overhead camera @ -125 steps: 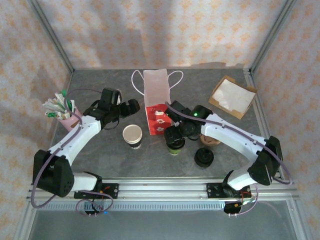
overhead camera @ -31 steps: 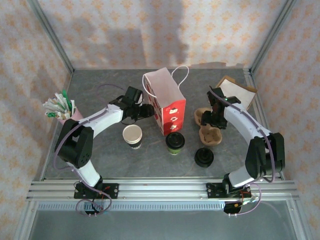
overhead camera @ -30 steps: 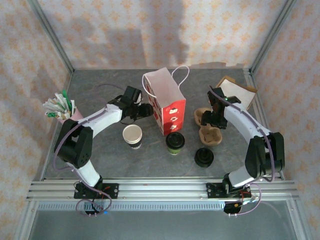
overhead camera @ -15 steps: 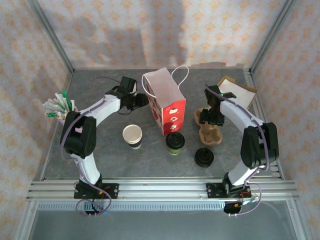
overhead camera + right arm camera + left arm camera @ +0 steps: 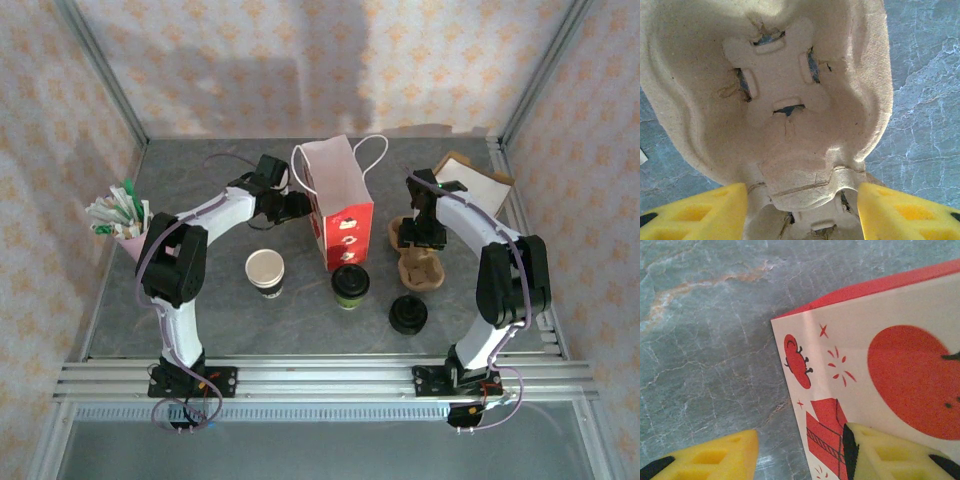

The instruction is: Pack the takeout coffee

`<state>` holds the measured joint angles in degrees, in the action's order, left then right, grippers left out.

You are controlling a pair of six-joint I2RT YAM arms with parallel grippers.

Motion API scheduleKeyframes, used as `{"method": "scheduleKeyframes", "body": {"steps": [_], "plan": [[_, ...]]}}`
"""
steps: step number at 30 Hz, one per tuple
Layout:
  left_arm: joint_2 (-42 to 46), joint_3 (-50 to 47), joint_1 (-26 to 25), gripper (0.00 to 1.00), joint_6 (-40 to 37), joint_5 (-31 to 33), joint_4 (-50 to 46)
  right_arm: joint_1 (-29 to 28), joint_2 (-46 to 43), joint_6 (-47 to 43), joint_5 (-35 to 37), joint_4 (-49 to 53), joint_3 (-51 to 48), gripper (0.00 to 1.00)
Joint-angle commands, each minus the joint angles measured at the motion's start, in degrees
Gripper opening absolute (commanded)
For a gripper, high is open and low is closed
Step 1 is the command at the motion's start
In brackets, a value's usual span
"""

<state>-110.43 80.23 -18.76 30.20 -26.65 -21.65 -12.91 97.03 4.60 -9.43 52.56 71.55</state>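
Note:
The takeout coffee (image 5: 350,285), green with a black lid, stands on the table in front of the upright red-and-white paper bag (image 5: 340,195). My left gripper (image 5: 293,207) is at the bag's left side. In the left wrist view it (image 5: 800,440) is open, one fingertip over the bag's printed face (image 5: 880,330) and the other over bare table. My right gripper (image 5: 413,235) is down on the pulp cup carrier (image 5: 420,268), its fingers pressed against both sides of the carrier's narrow waist (image 5: 800,185).
A lidless cup (image 5: 265,270) stands left of the coffee, and a stack of black lids (image 5: 408,314) lies to its right. A pink cup of sticks (image 5: 122,222) is at far left. A cardboard tray (image 5: 465,190) lies at back right.
The bag, flat earlier, now stands upright and has shifted slightly right. My left gripper has moved in to its left side. My right gripper's jaws have narrowed onto the carrier.

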Motion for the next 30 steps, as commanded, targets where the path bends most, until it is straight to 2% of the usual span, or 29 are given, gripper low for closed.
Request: {"method": "scheduleKeyframes", "body": {"steps": [1, 5, 10, 19, 30], "plan": [[0.1, 2.4, -0.1, 0.50, -2.3, -0.5, -3.2, 0.2, 1.3, -1.6, 1.6, 2.0, 2.2, 0.59], [3.6, 1.3, -0.2, 0.54, -3.0, 0.8, -4.1, 0.2, 2.3, -2.0, 0.9, 2.0, 2.3, 0.54], [7.5, -0.5, -0.1, 0.65, -3.6, 1.8, -5.2, 0.2, 3.6, -2.2, 0.2, 2.2, 2.8, 0.53], [16.2, -8.1, -0.1, 0.78, -2.4, 4.0, -3.4, 0.2, 5.5, -2.3, 0.1, 2.3, 3.1, 0.50], [26.2, -15.5, -0.4, 0.83, -1.5, 5.8, -3.5, 0.2, 4.2, -2.1, -0.2, 2.4, 2.9, 0.38]]}}
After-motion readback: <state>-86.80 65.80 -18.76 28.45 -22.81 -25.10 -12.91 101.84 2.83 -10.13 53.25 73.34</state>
